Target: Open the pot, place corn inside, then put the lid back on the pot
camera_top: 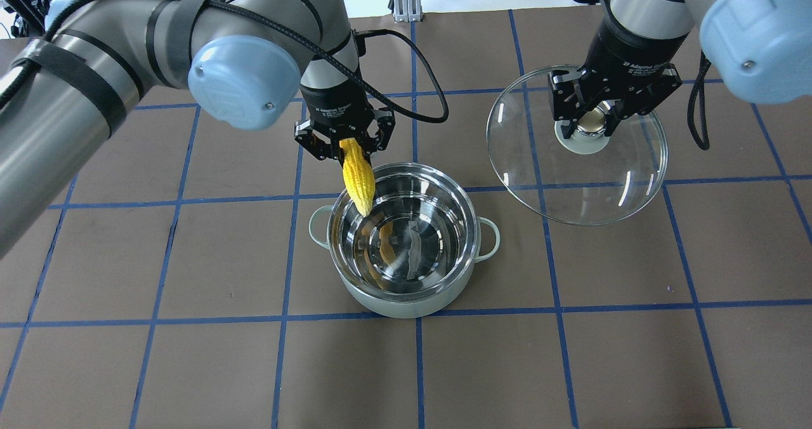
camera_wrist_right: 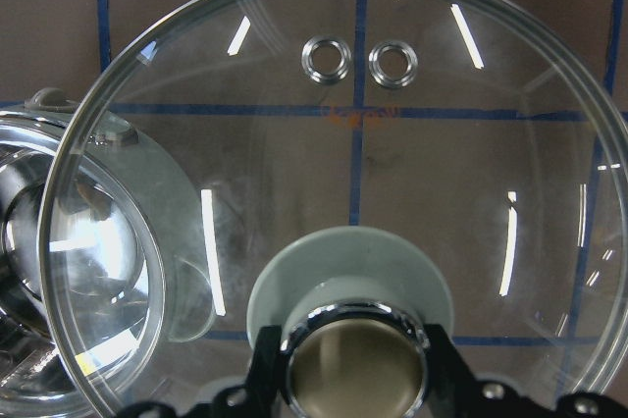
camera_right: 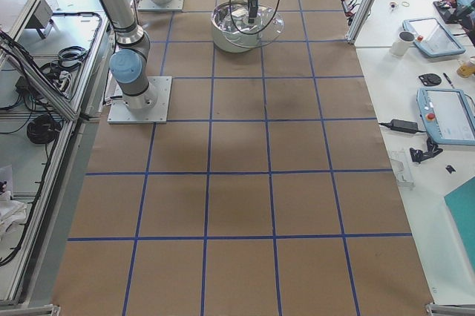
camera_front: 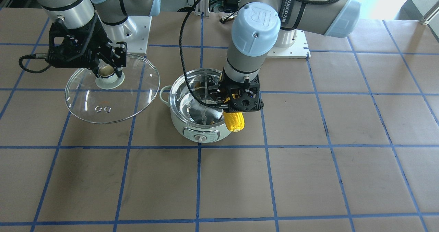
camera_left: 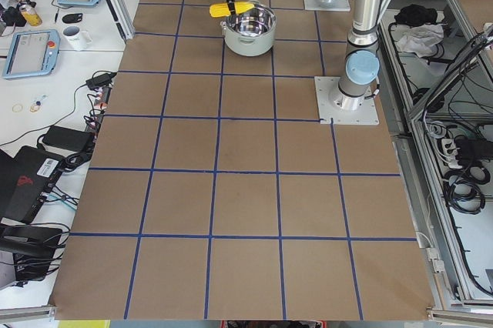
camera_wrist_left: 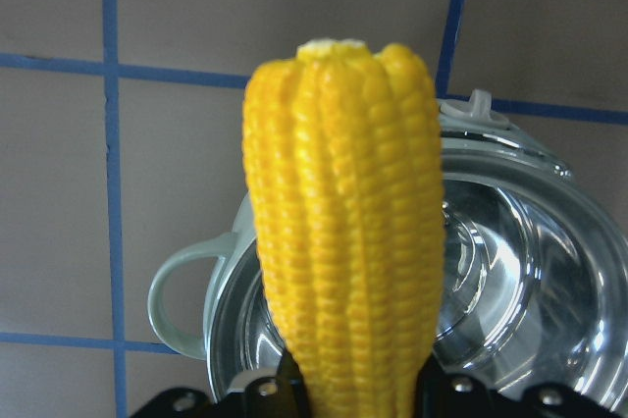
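The mint-green pot (camera_top: 406,299) stands open on the table, its steel inside empty; it also shows in the front view (camera_front: 200,136). My left gripper (camera_top: 346,146) is shut on the yellow corn (camera_top: 357,176), which hangs tip-down over the pot's rim on my left side. The corn shows in the front view (camera_front: 234,120) and the left wrist view (camera_wrist_left: 343,232). My right gripper (camera_top: 593,121) is shut on the knob of the clear glass lid (camera_top: 574,191), held in the air to the pot's right. The lid shows in the front view (camera_front: 113,100) and right wrist view (camera_wrist_right: 392,173).
The table is brown paper with a blue tape grid (camera_top: 285,257). The arms' white base plates (camera_front: 291,46) stand at the robot's side of the table. Side tables with tablets and a mug (camera_left: 77,35) lie beyond the table's far edge.
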Available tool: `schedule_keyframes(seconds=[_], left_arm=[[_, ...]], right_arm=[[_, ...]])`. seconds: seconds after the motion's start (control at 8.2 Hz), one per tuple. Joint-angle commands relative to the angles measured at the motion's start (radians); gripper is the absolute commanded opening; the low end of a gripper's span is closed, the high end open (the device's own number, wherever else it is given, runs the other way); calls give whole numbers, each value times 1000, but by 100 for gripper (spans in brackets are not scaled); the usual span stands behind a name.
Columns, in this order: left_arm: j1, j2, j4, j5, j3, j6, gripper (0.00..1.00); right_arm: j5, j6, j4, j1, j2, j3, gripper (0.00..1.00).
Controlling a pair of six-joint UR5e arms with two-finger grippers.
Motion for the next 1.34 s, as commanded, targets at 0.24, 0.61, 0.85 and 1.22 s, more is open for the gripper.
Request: schedule_keyframes(seconds=[0.24,0.61,0.85,1.22], left_arm=[[-134,-12,-1,-16,-63,-133,0],[-146,-24,-1,-6,-118,-132,0],[-146,-29,2,-2,-139,-135,64],[-145,-4,11,11,-127,-135,100]], right_arm=[[4,-3,4,-4,-2,1,36],[4,-3,5,-2,-2,1,36],[4,-3,5,-2,-2,1,36],[4,-3,11,-1,-2,1,35]])
